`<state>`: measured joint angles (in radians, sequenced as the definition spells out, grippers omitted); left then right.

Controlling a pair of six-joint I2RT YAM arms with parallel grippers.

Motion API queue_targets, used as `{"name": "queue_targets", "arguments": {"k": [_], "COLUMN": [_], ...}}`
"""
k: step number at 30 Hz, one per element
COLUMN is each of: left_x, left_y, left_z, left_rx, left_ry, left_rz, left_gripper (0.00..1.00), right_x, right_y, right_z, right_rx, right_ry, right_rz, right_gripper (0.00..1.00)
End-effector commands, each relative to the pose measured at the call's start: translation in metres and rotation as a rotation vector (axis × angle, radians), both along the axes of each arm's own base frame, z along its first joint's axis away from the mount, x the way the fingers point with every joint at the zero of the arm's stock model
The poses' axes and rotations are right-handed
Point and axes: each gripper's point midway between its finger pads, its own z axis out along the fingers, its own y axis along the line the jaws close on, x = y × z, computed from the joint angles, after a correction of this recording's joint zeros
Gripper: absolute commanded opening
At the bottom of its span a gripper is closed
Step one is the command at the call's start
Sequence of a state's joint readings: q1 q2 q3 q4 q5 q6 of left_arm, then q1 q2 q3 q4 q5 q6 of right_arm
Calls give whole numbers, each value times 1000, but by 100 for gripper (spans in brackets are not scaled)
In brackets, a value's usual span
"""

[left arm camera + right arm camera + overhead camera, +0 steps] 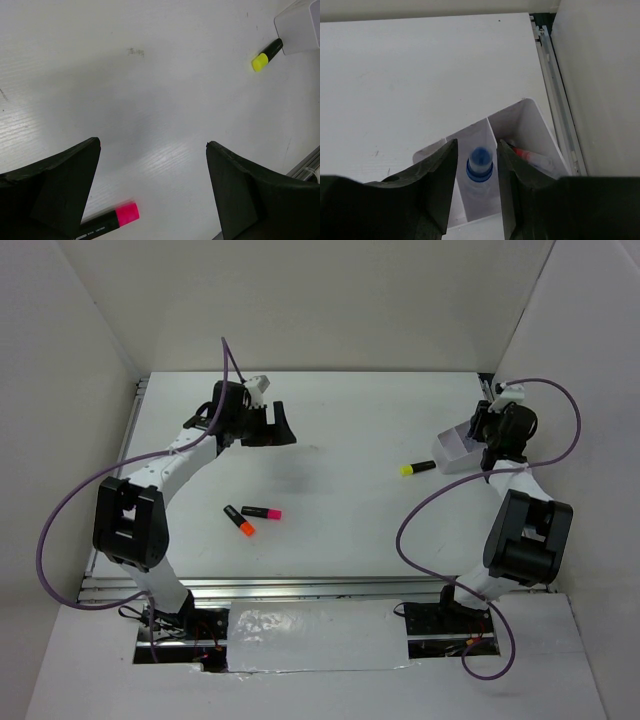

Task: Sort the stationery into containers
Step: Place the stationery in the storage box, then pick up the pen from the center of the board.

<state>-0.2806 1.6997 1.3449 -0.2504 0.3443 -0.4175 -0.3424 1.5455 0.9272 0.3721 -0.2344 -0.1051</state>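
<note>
The white divided container (pixel 452 453) stands at the right of the table. My right gripper (pixel 491 440) hangs over it, jaws open. A clear blue-capped marker (pixel 480 163) stands in the container's (pixel 520 116) middle compartment between my right gripper's (pixel 477 143) fingers, with a gap on each side. A red pen (pixel 526 154) lies in the compartment to the right. A yellow highlighter (pixel 417 469) lies just left of the container. Pink (pixel 262 512) and orange (pixel 240 521) highlighters lie mid-left. My left gripper (pixel 270 426) is open above the left-centre of the table, holding nothing; the pink highlighter (pixel 107 221) shows below it.
White walls close in the table on the left, back and right. A metal rail (pixel 559 95) runs along the right edge beside the container. From the left wrist, the yellow highlighter (pixel 266 54) and the container's corner (pixel 300 27) appear at the top right.
</note>
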Motion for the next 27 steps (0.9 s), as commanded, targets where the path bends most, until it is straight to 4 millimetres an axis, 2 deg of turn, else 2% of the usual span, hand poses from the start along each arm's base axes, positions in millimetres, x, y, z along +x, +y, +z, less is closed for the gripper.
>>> {"name": "queue_targets", "arguments": {"k": [1, 4, 7, 8, 10, 11, 12, 13, 14, 15, 16, 17, 18, 19, 20, 21, 22, 25, 26, 27], "left_x": [8, 7, 7, 7, 6, 4, 2, 0, -6, -10, -12, -15, -15, -17, -17, -19, -20, -20, -19, -19], "left_y": [-2, -2, -3, -4, -5, -9, -9, -11, -18, -19, -21, -21, -22, -22, -21, -22, -22, -18, -15, -14], "left_z": [13, 14, 14, 15, 17, 18, 18, 19, 26, 28, 30, 31, 31, 31, 31, 32, 30, 28, 28, 26], "left_rx": [-1, 1, -2, -3, -9, -17, -19, -27, -58, -75, -90, -98, -99, -96, -99, -109, -111, -120, -120, -123], "left_ry": [-41, -44, -40, -44, -50, -56, -48, -49, -66, -79, -90, -95, -97, -104, -105, -106, -102, -92, -91, -85], "left_rz": [-9, -11, -14, -19, -38, -84, -106, -134, -216, -264, -302, -322, -329, -342, -352, -368, -373, -368, -361, -358], "left_gripper": [99, 99, 99, 99, 99, 99, 99, 99, 99, 99, 99, 99, 99, 99, 99, 99, 99, 99, 99, 99], "right_x": [2, -1, -3, -7, -8, -18, -13, -16, -32, -25, -27, -40, -32, -32, -46, -40, -46, -44, -49, -50], "right_y": [-3, 2, 14, 31, 52, 81, 88, 100, 113, 129, 136, 143, 150, 152, 155, 158, 159, 159, 153, 164], "right_z": [21, 29, 49, 52, 70, 57, 77, 74, 38, 58, 54, 19, 28, 4, -9, -9, -30, -58, -73, -81], "right_rx": [-41, -37, -58, -57, -152, -136, -255, -280, -237, -361, -382, -333, -439, -420, -399, -481, -462, -576, -598, -638], "right_ry": [-61, -67, -92, -80, -85, -22, -46, -2, 157, 120, 159, 306, 304, 390, 484, 504, 590, 682, 719, 728], "right_rz": [-19, -5, 57, 148, 300, 451, 530, 601, 696, 810, 859, 931, 990, 1033, 1079, 1115, 1150, 1187, 1190, 1215], "right_gripper": [47, 55, 59, 57, 55, 51, 49, 48, 47, 46, 46, 46, 47, 49, 51, 52, 55, 61, 62, 64]}}
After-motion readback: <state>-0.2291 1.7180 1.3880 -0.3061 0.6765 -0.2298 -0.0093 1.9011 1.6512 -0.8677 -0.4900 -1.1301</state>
